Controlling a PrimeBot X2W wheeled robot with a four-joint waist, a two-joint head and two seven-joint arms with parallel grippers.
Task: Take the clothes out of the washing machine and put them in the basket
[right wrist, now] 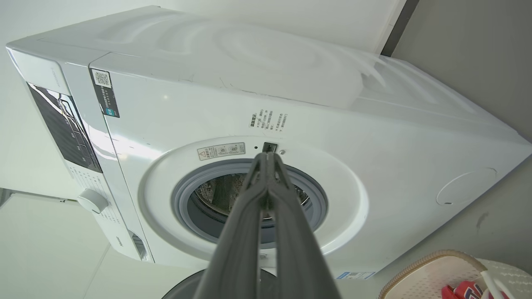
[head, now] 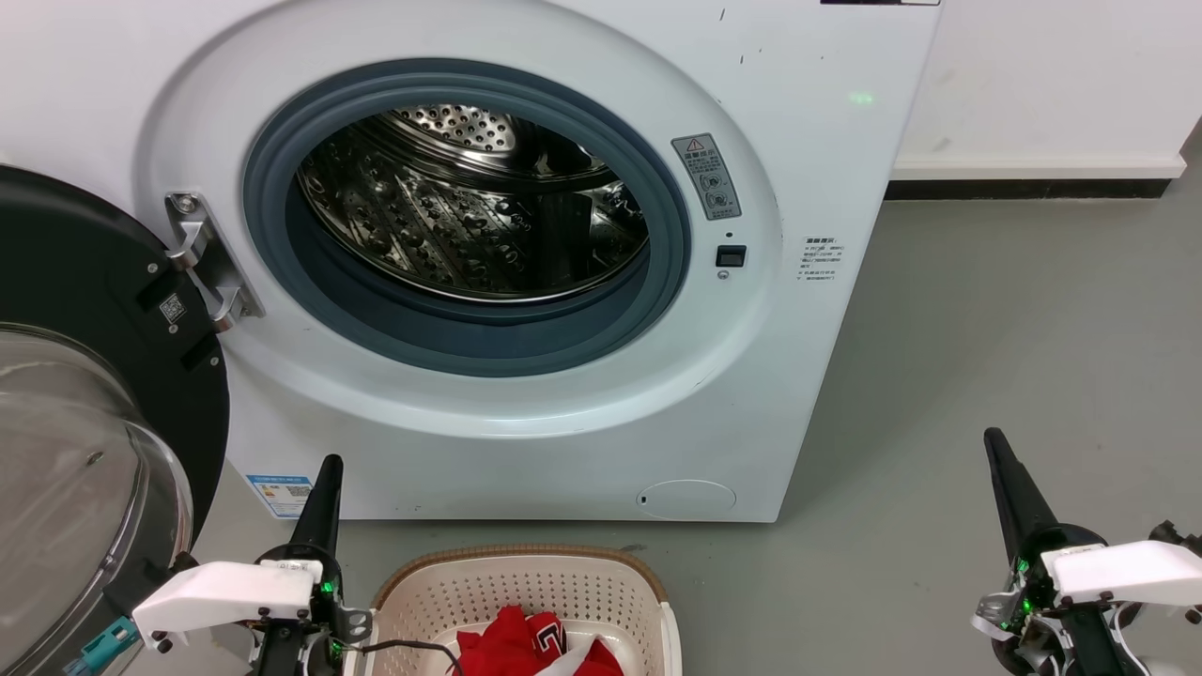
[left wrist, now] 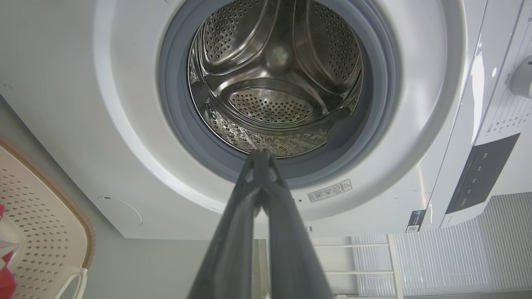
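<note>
- Standing open, the washing machine point(head: 563, 451) takes up most of the upper head view. Its black-framed glass door point(head: 94, 451) hangs out to the robot's left on a metal hinge point(head: 202, 263).
- Inside the grey rubber ring point(head: 470, 343), the steel drum point(head: 451, 225) shows its perforated wall and one raised paddle, all bright with reflections.
- The basket point(head: 526, 575) sits on the grey floor point(head: 986, 357) just in front of the machine, below the porthole and between the two arms (the bottom edge of the head view cuts off its near part).
- The clothes point(head: 512, 648) lie in the basket as a bright red heap with white trim and a patch of black-and-white lettering. They sit low against the cream perforated wall, under the brown woven-look rim.
- The left gripper point(head: 331, 462) is just beside the basket's left corner, pointing up the head view at the machine's lower front. In the left wrist view its two dark fingers meet at the tips, pinched together and carrying nothing, and they line up with the lower edge of the rubber ring.
- The right gripper point(head: 993, 437) is well apart from the basket, over bare floor to the right of the machine's front corner. In the right wrist view its fingers are likewise pressed tip to tip around nothing, and the tips sit just under the small black latch socket point(right wrist: 270, 146) beside the porthole.
</note>
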